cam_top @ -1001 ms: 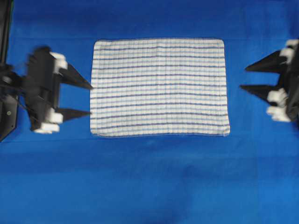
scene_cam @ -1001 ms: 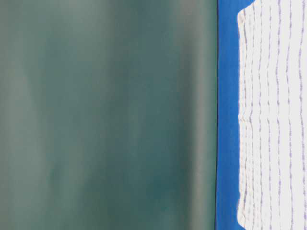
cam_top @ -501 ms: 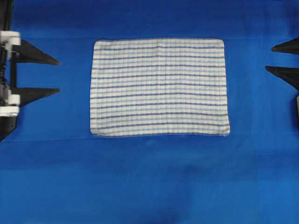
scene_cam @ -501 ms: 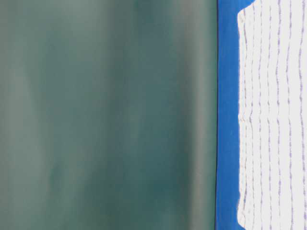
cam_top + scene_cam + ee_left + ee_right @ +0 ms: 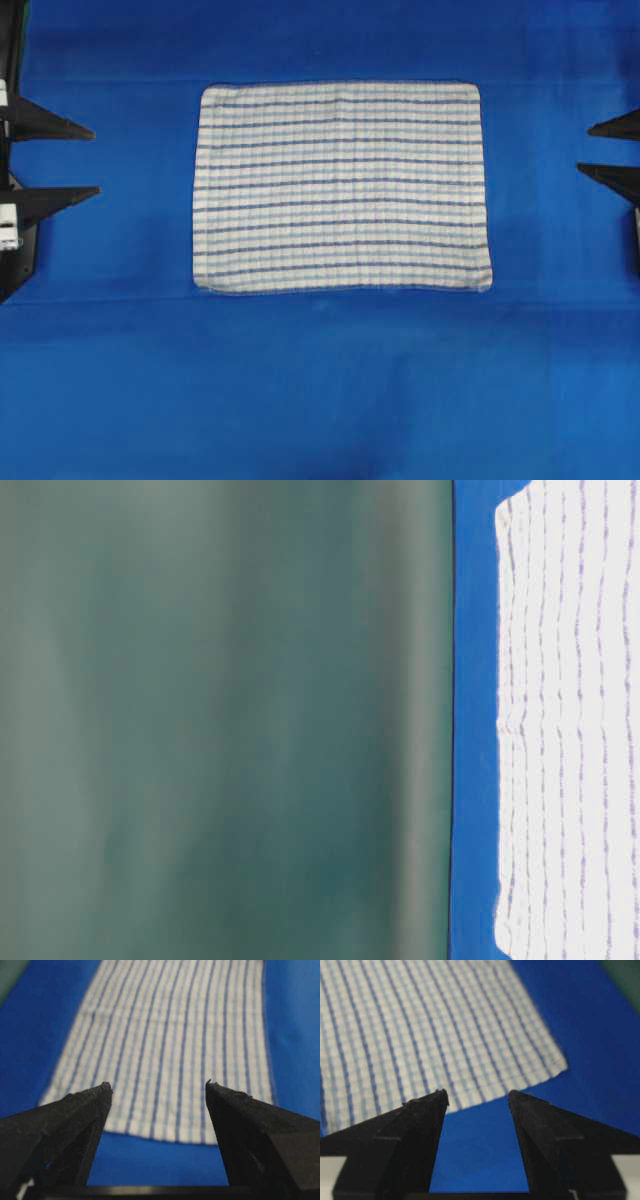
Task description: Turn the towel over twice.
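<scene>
Here, closest to the left wrist camera, the two black pointed fingers (image 5: 75, 1120) of the left gripper (image 5: 159, 1091) stood wide apart with nothing between them but open air. Just past their tips lay a strip of blue table cover (image 5: 150, 1160), and beyond that the near short edge of the towel (image 5: 170, 1045), a white cloth crossed by thin dark-blue and light-blue stripes, running away from the camera. Closest to the right wrist camera, the right gripper (image 5: 479, 1094) likewise had its black fingers (image 5: 415, 1130) spread open and empty, with bare blue cover between them and one corner of the towel lying a little beyond the tips. From overhead, the towel (image 5: 342, 187) lay flat and spread out as a rectangle in the upper middle of the table, its stripes running across the view, its edges slightly wavy. The left gripper (image 5: 92, 160) sat at the left edge of that view and the right gripper (image 5: 590, 148) at the right edge, both pointing inward toward the towel, both well apart from it and touching nothing. In the table-level view, the towel (image 5: 570, 730) rested flat on the blue cover (image 5: 472, 730), and behind it was a blurred plain grey-green backdrop (image 5: 220, 720).
</scene>
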Available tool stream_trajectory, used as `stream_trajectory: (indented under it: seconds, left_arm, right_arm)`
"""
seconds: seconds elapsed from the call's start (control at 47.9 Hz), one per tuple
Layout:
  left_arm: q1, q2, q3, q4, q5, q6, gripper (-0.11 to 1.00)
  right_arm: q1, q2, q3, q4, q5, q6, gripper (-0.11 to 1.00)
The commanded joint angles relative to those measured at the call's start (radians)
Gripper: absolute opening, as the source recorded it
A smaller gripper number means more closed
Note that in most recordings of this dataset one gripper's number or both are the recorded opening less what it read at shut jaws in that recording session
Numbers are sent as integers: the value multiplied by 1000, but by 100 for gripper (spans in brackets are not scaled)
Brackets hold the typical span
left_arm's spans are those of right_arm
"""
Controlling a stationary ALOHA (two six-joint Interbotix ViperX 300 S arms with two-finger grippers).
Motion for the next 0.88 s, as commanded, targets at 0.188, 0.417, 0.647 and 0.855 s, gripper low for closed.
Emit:
stream_trajectory:
  seconds: [0.188, 0.417, 0.647, 0.855]
  left_arm:
    - [2, 14, 29, -3, -18, -43, 71]
    - [2, 12, 29, -3, -18, -43, 71]
    - [2, 12, 29, -3, -18, -41, 71]
    - [2, 12, 29, -3, -18, -41, 71]
  right_arm:
    - [-8, 15, 11, -3, -18, 29, 58]
    - [-6, 15, 11, -3, -17, 29, 58]
    - [-8, 15, 11, -5, -15, 29, 58]
    - [-8, 15, 11, -5, -15, 29, 58]
